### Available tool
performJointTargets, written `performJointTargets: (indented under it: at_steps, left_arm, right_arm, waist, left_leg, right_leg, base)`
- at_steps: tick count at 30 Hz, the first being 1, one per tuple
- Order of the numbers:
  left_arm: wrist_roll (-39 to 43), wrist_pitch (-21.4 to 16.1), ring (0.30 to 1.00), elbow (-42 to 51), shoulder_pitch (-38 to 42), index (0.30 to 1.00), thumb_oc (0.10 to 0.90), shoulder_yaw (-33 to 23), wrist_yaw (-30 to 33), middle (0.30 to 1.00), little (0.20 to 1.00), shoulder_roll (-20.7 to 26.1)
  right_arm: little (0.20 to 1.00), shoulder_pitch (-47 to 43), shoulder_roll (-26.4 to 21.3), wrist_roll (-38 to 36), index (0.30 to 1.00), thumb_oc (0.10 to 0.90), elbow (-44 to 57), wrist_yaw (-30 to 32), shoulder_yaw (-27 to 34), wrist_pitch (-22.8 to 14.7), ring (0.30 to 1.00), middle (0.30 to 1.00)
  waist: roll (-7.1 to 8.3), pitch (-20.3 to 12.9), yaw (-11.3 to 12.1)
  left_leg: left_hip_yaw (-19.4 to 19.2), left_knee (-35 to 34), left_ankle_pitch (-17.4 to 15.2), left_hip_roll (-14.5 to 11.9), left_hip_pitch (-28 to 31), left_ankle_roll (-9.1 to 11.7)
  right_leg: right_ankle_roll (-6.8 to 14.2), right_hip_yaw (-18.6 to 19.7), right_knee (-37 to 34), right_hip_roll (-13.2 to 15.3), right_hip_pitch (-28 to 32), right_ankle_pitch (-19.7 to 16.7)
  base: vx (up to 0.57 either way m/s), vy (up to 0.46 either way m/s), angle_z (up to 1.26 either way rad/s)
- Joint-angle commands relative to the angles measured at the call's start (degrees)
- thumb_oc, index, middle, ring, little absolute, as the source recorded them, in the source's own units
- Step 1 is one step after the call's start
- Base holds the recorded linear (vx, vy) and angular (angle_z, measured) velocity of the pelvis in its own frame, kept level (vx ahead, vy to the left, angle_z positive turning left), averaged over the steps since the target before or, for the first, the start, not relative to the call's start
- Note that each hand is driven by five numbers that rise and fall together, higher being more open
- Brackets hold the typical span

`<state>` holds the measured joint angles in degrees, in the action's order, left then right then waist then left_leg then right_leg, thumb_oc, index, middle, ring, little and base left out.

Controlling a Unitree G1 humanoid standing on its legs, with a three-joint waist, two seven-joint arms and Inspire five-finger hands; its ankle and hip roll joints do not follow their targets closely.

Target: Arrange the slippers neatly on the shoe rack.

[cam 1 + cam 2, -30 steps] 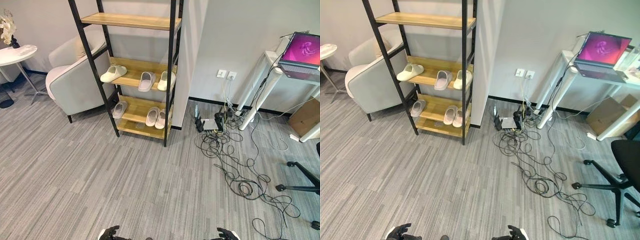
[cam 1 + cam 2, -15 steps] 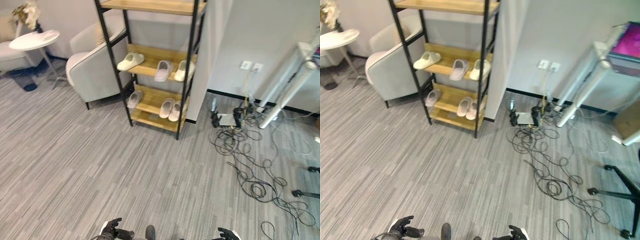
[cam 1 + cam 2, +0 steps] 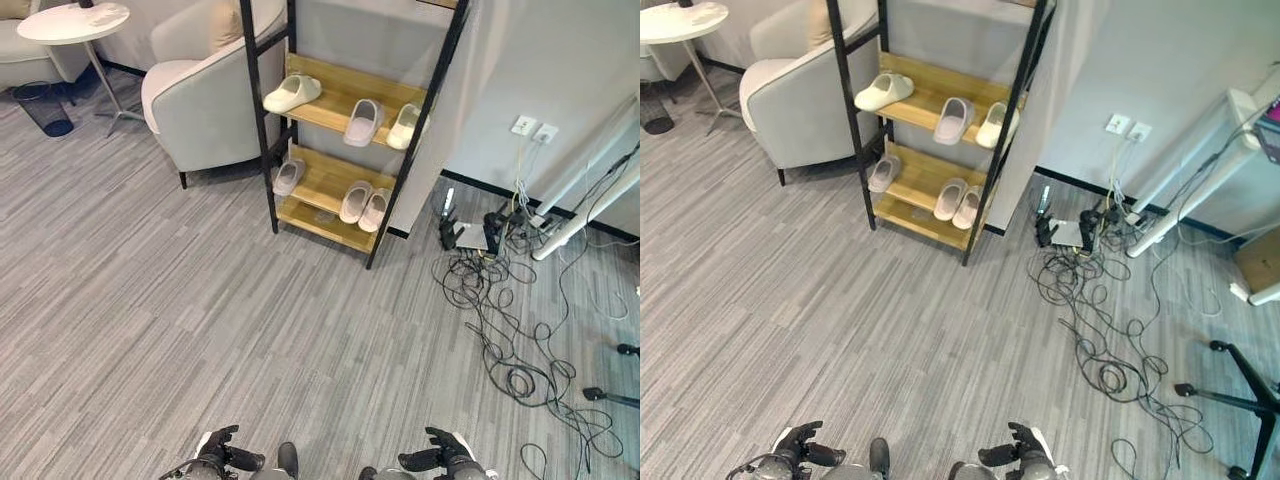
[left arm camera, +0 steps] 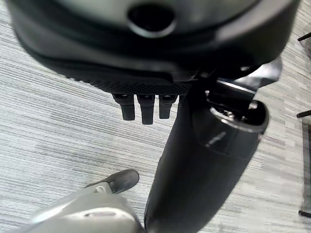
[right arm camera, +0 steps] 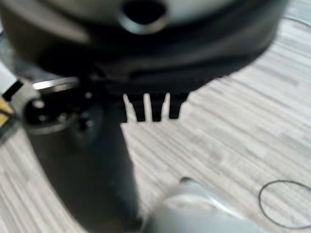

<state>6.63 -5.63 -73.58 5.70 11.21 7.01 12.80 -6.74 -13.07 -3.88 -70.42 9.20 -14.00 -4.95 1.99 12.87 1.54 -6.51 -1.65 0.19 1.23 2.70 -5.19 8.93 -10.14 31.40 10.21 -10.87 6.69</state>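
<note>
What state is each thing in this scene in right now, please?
Shoe rack: upright, slippers on two shelves.
Cream slipper: upper shelf, lying askew.
Grey slipper: lower shelf, alone at one end.
Left hand: open, holding nothing.
Right hand: open, holding nothing.
Cables: tangled on floor.

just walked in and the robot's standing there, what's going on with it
Nothing is being handled yet. The robot stands back from the shoe rack, both hands low and holding nothing: left hand, right hand, fingers relaxed. Six slippers sit on the rack, three per shelf. On the upper shelf a cream slipper lies turned sideways, apart from the other two. An armchair stands beside the rack.
</note>
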Motion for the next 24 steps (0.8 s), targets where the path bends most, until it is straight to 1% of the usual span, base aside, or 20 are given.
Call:
performJointTargets:
  at_steps: [1, 2, 4, 5, 7, 9, 10, 11, 12, 13, 14, 15, 16, 17, 18, 19, 20, 21, 22, 24]
  left_arm:
    - [-1.34, -0.67, 0.9, 0.74, 1.2, 0.9, 0.8, 1.96, 0.54, 0.9, 0.9, 0.22]
    - [-1.47, -0.68, 0.9, 0.69, 1.6, 0.9, 0.8, 2.4, 0.32, 0.9, 0.9, 0.22]
    - [-1.56, -0.68, 0.9, 0.54, 1.96, 0.9, 0.8, 2.84, -0.14, 0.9, 0.9, 0.22]
    - [-1.94, -0.74, 0.9, 0.51, 2.0, 0.9, 0.8, 2.92, -0.52, 0.9, 0.9, 0.11]
    - [-2.77, -0.86, 0.9, 0.17, 1.74, 0.9, 0.8, 3.22, -0.42, 0.9, 0.9, -0.43]
    - [-2.57, -0.79, 0.9, 0.14, 1.43, 0.9, 0.8, 3.33, -0.5, 0.9, 0.9, -0.95]
    - [-2.37, -0.77, 0.9, 0.29, 1.35, 0.9, 0.8, 3.42, -0.61, 0.9, 0.9, -1.01]
    - [-2.45, -0.75, 0.9, 0.36, 1.41, 0.9, 0.8, 3.59, -0.63, 0.9, 0.9, -1.01]
    - [-2.61, -0.71, 0.9, 0.53, 1.64, 0.9, 0.8, 3.96, -0.78, 0.9, 0.9, -1.0]
    - [-2.52, -0.63, 0.9, 1.12, 2.25, 0.9, 0.8, 4.53, -0.82, 0.9, 0.9, -0.97]
    - [-2.52, -0.63, 0.9, 1.12, 2.25, 0.9, 0.8, 4.53, -0.82, 0.9, 0.9, -0.97]
    - [-2.39, -0.52, 0.9, 1.21, 2.73, 0.9, 0.8, 4.73, -0.63, 0.9, 0.9, -0.93]
    - [-2.26, -0.46, 0.9, 1.34, 3.04, 0.9, 0.8, 4.85, -0.57, 0.9, 0.9, -0.8]
    - [-2.15, -0.47, 0.9, 1.48, 3.24, 0.9, 0.8, 5.1, -0.46, 0.9, 0.9, -0.73]
    - [-2.14, -0.47, 0.9, 1.49, 3.25, 0.9, 0.8, 5.11, -0.46, 0.9, 0.9, -0.72]
    - [-2.03, -0.51, 0.9, 1.57, 3.39, 0.9, 0.8, 5.31, -0.4, 0.9, 0.9, -0.71]
    - [-2.04, -0.46, 0.9, 1.45, 3.48, 0.9, 0.8, 5.32, -0.43, 0.9, 0.9, -0.79]
    - [-2.15, -0.43, 0.9, 1.29, 3.35, 0.9, 0.8, 5.34, -0.39, 0.9, 0.9, -0.8]
    - [-2.31, -0.46, 0.9, 1.01, 3.08, 0.9, 0.8, 5.36, -0.36, 0.9, 0.9, -0.72]
    - [-2.37, -0.54, 0.9, 1.03, 2.87, 0.9, 0.8, 5.24, -0.32, 0.9, 0.9, -0.6]
  right_arm:
    - [0.9, -0.23, -2.63, -0.48, 0.9, 0.8, 0.37, 1.12, -1.31, -0.44, 0.9, 0.9]
    - [0.9, 0.0, -2.72, -0.95, 0.9, 0.8, 0.52, 0.99, -1.39, -0.51, 0.9, 0.9]
    - [0.9, 0.7, -2.76, -1.31, 0.9, 0.8, 0.36, 0.58, -1.23, -0.28, 0.9, 0.9]
    - [0.9, 1.35, -2.68, -1.42, 0.9, 0.8, 0.21, 0.54, -0.96, -0.25, 0.9, 0.9]
    - [0.9, 2.11, -2.62, -1.26, 0.9, 0.8, -0.18, 0.55, -1.22, -0.41, 0.9, 0.9]
    - [0.9, 2.8, -2.55, -1.19, 0.9, 0.8, -0.73, 0.48, -1.29, -0.37, 0.9, 0.9]
    - [0.9, 2.89, -2.44, -1.47, 0.9, 0.8, -0.75, 0.47, -1.31, -0.51, 0.9, 0.9]
    - [0.9, 2.88, -2.35, -1.89, 0.9, 0.8, -0.62, 0.42, -1.21, -0.81, 0.9, 0.9]
    - [0.9, 2.93, -2.31, -2.43, 0.9, 0.8, -0.57, 0.34, -1.04, -0.97, 0.9, 0.9]
    - [0.9, 2.55, -2.49, -3.2, 0.9, 0.8, -0.36, 0.48, -1.07, -1.2, 0.9, 0.9]
    - [0.9, 2.55, -2.49, -3.2, 0.9, 0.8, -0.36, 0.48, -1.07, -1.2, 0.9, 0.9]
    - [0.9, 2.23, -2.54, -3.6, 0.9, 0.8, -0.21, 0.71, -1.09, -1.3, 0.9, 0.9]
    - [0.9, 2.15, -2.57, -3.84, 0.9, 0.8, -0.3, 0.84, -1.07, -1.11, 0.9, 0.9]
    - [0.9, 2.2, -2.57, -4.19, 0.9, 0.8, -0.37, 1.0, -1.1, -1.06, 0.9, 0.9]
    - [0.9, 2.19, -2.56, -4.19, 0.9, 0.8, -0.38, 1.01, -1.1, -1.06, 0.9, 0.9]
    - [0.9, 2.25, -2.62, -4.53, 0.9, 0.8, -0.43, 1.05, -1.08, -1.11, 0.9, 0.9]
    - [0.9, 2.39, -2.6, -4.89, 0.9, 0.8, -0.44, 1.06, -1.01, -1.11, 0.9, 0.9]
    - [0.9, 2.49, -2.62, -4.92, 0.9, 0.8, -0.47, 1.11, -1.0, -1.22, 0.9, 0.9]
    - [0.9, 2.54, -2.65, -5.08, 0.9, 0.8, -0.43, 1.32, -0.96, -1.43, 0.9, 0.9]
    - [0.9, 2.4, -2.46, -5.18, 0.9, 0.8, -0.37, 1.58, -1.14, -1.44, 0.9, 0.9]
  waist:
    - [-0.66, -0.46, -0.19]
    - [-0.2, -0.74, -1.19]
    - [-0.04, -0.79, -2.74]
    - [0.36, -1.18, -2.96]
    - [0.3, -2.34, -3.19]
    - [-0.15, -3.19, -3.24]
    - [-0.26, -3.34, -3.17]
    - [-0.21, -3.54, -3.29]
    - [0.11, -3.39, -3.25]
    - [1.09, -2.45, -2.8]
    - [1.09, -2.45, -2.8]
    - [1.74, -1.82, -2.59]
    - [2.33, -1.35, -2.41]
    - [2.68, -1.03, -2.25]
    - [2.61, -1.02, -2.27]
    - [2.95, -0.79, -2.06]
    - [3.31, -0.84, -1.77]
    - [3.29, -0.82, -1.61]
    - [3.04, -0.74, -1.3]
    - [1.9, -0.5, -0.44]
  left_leg:
    - [5.21, 4.43, -8.12, 0.97, 1.74, 1.66]
    - [6.51, 3.14, -8.85, 1.74, 3.62, 1.68]
    - [8.78, 2.11, -9.8, 2.0, 6.2, 2.05]
    - [9.69, 2.05, -10.21, 2.48, 6.71, 2.24]
    - [9.77, 1.71, -11.1, 2.19, 7.89, 2.66]
    - [9.88, 3.74, -9.71, 1.32, 7.53, 4.16]
    - [9.77, 5.6, -8.84, 1.07, 6.85, 4.97]
    - [9.25, 8.07, -7.35, 0.62, 5.93, 6.37]
    - [7.87, 11.7, -5.64, -0.33, 3.88, 7.83]
    - [6.32, 20.99, -3.14, -1.14, -0.99, 8.64]
    - [6.32, 20.99, -3.14, -1.14, -0.99, 8.64]
    - [5.64, 25.72, -2.02, -1.45, -3.62, 8.79]
    - [4.4, 28.8, -2.15, -2.15, -6.04, 8.49]
    - [3.12, 29.62, -2.66, -2.99, -8.07, 7.99]
    - [3.17, 29.87, -2.81, -3.07, -8.19, 7.99]
    - [2.13, 29.08, -3.65, -3.61, -9.85, 7.51]
    - [1.23, 26.32, -5.12, -3.61, -11.12, 6.82]
    - [1.13, 23.7, -6.2, -3.45, -11.22, 6.53]
    - [0.86, 17.17, -4.01, -3.76, -14.04, 6.93]
    - [1.13, 10.52, 0.85, -4.38, -15.62, 7.77]
  right_leg:
    - [-1.29, 0.77, -10.33, -3.92, -0.01, -7.8]
    - [-1.81, 1.34, -15.09, -5.39, -1.89, -8.3]
    - [-1.74, 2.64, -19.66, -7.07, -3.4, -9.49]
    - [-1.67, 3.51, -22.14, -7.53, -2.31, -9.45]
    - [-2.78, 3.71, -24.38, -8.39, -0.1, -9.42]
    - [-3.55, 3.44, -25.93, -9.06, 1.6, -9.32]
    - [-3.9, 3.42, -26.61, -9.28, 2.49, -9.06]
    - [-4.4, 3.45, -27.32, -9.53, 3.62, -8.71]
    - [-5.07, 3.54, -28.12, -9.51, 5.03, -8.18]
    - [-6.3, 3.62, -29.21, -9.28, 7.01, -7.58]
    - [-6.3, 3.62, -29.21, -9.28, 7.01, -7.58]
    - [-7.08, 3.53, -29.79, -9.04, 8.02, -7.27]
    - [-7.5, 3.26, -30.34, -8.62, 8.8, -6.82]
    - [-7.6, 2.82, -30.88, -8.33, 9.53, -6.38]
    - [-7.6, 2.78, -30.89, -8.41, 9.55, -6.38]
    - [-7.48, 2.47, -31.64, -8.16, 10.38, -5.99]
    - [-7.22, 2.2, -32.32, -7.92, 11.15, -5.6]
    - [-6.97, 2.2, -32.54, -7.91, 11.63, -5.21]
    - [-6.53, 2.0, -33.35, -8.12, 13.05, -4.22]
    - [-6.32, 2.57, -33.78, -9.2, 14.74, -3.05]
  base:
    - [0.26, -0.007, 0.35]
    - [0.28, -0.023, 0.4]
    - [0.35, -0.049, 0.42]
    - [0.28, -0.078, 0.63]
    - [0.27, -0.086, 0.86]
    - [0.25, -0.083, 0.53]
    - [0.22, -0.095, 0.15]
    - [0.21, -0.102, 0.01]
    - [0.24, -0.149, 0.03]
    - [0.15, -0.109, 0.09]
    - [0.13, -0.124, 0.11]
    - [0.09, -0.093, -0.01]
    - [0.13, -0.124, 0.0]
    - [0.09, -0.072, 0.02]
    - [0.12, -0.047, 0.14]
    - [0.15, -0.025, 0.23]
    - [0.23, -0.012, 0.41]
    - [0.32, 0.06, 0.46]
    - [0.32, 0.108, 0.41]
    - [0.26, 0.113, 0.28]
